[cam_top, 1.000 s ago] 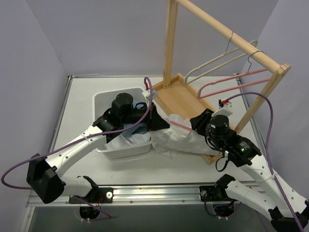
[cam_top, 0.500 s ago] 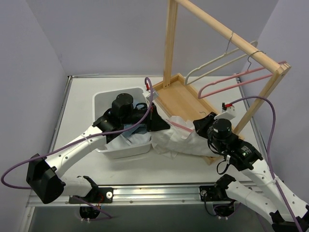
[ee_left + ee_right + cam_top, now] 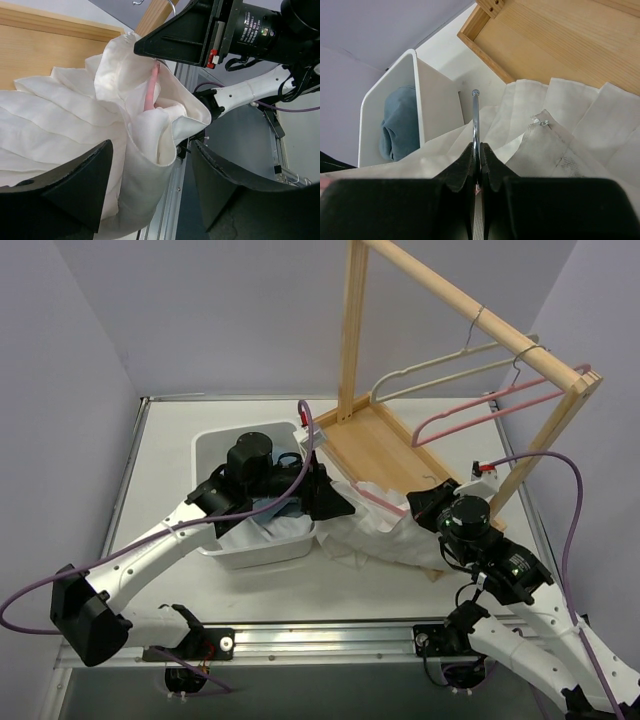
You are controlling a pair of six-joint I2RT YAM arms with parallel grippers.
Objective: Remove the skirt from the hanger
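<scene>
Bin (image 3: 437, 110) with blue cloth (image 3: 397, 125) inside; left fingers (image 3: 75, 185) apart, right fingers (image 3: 457, 172) tight on hanger hook (image 3: 475, 115).

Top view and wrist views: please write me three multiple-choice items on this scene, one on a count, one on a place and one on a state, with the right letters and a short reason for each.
1. How many hangers hang on the wooden rail?
A one; B two; C four.
2. Where does the blue cloth lie?
A in the white bin; B over the rail; C on the floor.
3. In what state is the right gripper?
A wide open; B shut on the metal hook of a hanger; C shut on the blue cloth.

Key:
1 B, a white hanger and a pink hanger hang there.
2 A, the right wrist view shows it behind the bin's wall.
3 B, the thin hook is pinched between its closed jaws.
</scene>
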